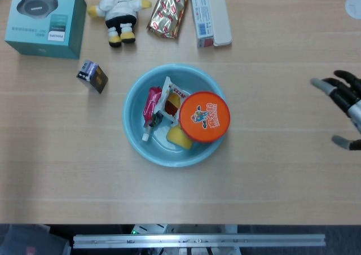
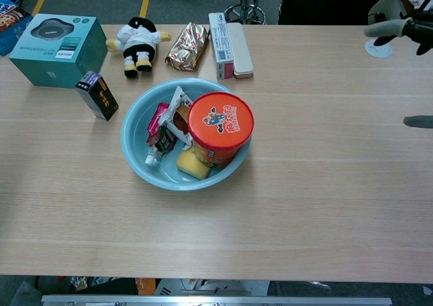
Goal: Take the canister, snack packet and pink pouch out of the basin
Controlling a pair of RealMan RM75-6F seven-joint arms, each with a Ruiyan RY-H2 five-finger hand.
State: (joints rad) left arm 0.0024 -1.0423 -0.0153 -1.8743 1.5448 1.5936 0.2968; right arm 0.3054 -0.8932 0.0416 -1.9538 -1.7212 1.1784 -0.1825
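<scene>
Canister (image 1: 205, 117), snack packet (image 1: 171, 99) and pink pouch (image 1: 152, 104): all three lie inside the blue basin (image 1: 132, 131) at mid-table.
We log the canister upright with its orange lid up, at the basin's right side; the packet leans beside it, the pouch furthest left. Our right hand (image 1: 345, 108) hovers well apart at the table's right edge, fingers spread, holding nothing. Behind the basin we note a teal box (image 1: 46, 21), plush toy (image 1: 119, 11) and gold packet (image 1: 168, 9).
</scene>
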